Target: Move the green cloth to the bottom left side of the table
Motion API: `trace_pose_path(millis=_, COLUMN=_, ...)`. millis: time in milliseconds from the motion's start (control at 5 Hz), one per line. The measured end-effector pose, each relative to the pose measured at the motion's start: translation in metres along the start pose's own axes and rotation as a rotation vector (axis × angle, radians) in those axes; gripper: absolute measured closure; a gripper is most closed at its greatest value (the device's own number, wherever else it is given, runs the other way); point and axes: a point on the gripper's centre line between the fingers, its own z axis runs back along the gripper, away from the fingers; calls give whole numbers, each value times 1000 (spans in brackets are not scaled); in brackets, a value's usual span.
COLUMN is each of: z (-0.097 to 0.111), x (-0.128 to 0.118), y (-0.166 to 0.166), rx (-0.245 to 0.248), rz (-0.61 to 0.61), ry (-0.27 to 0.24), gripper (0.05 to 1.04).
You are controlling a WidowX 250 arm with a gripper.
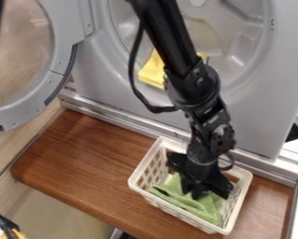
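the basket (241, 203) is partly covered: the arm (195, 84) crosses in front of its far rim, and the gripper (200, 192) hides some of its inside. the green cloth (204, 210) lies in the basket, bunched toward the near side, with its upper part hidden under the gripper. whether the gripper is wide, narrow or closed on that cloth, i cannot tell; black parts merge there. beyond the basket, a yellow cloth (151, 73) is half lost behind the arm. the round door (27, 111), up and left of the basket, is cut off by the view's left edge.

the arm comes in from the top edge, slants down and to the right, then bends at its joints so the gripper points down into the basket, which stands on the brown table (95, 163).
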Motion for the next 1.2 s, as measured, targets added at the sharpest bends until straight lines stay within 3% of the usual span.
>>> trace_pose_path(millis=800, z=93, x=18, y=11, rx=20, rz=54, ry=-98, gripper=1000)
trace_pose_path(millis=1000, z=114, x=19, y=20, rx=68, rz=65, ry=-77, gripper=1000)
trace_pose_path(millis=1200, z=122, x=9, y=34, rx=143, rz=68, ry=-12, gripper=1000)
